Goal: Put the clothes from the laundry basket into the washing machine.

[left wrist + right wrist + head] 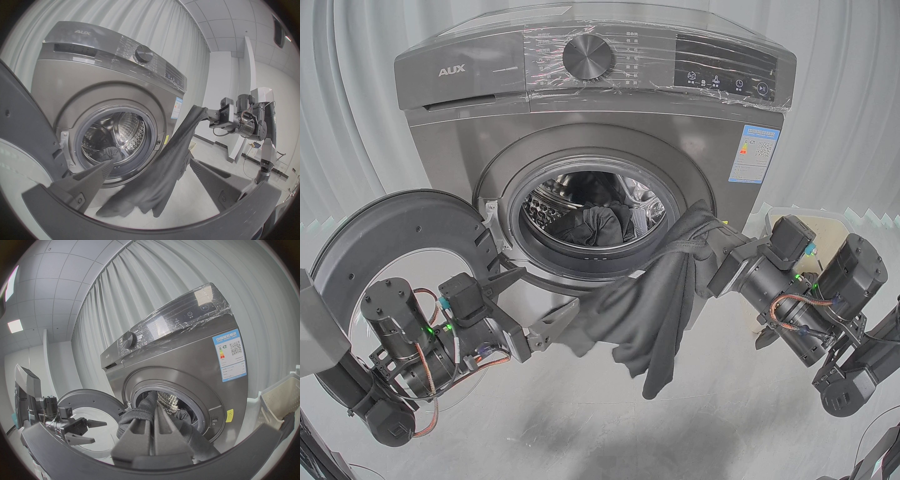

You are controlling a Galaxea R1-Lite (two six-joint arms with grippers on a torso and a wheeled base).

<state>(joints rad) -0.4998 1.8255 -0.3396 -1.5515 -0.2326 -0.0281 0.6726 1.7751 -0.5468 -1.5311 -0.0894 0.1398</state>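
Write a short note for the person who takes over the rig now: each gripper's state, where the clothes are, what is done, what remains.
Right gripper: shut on the dark garment, which hangs before the mouth of the washing machine, outside the drum.
Left gripper: open, empty, low beside the garment's hem.
Door: open.
Done: one dark cloth lies in the drum.
To do: put the held garment in, then check the laundry basket beside the machine; something dark hangs at its rim.
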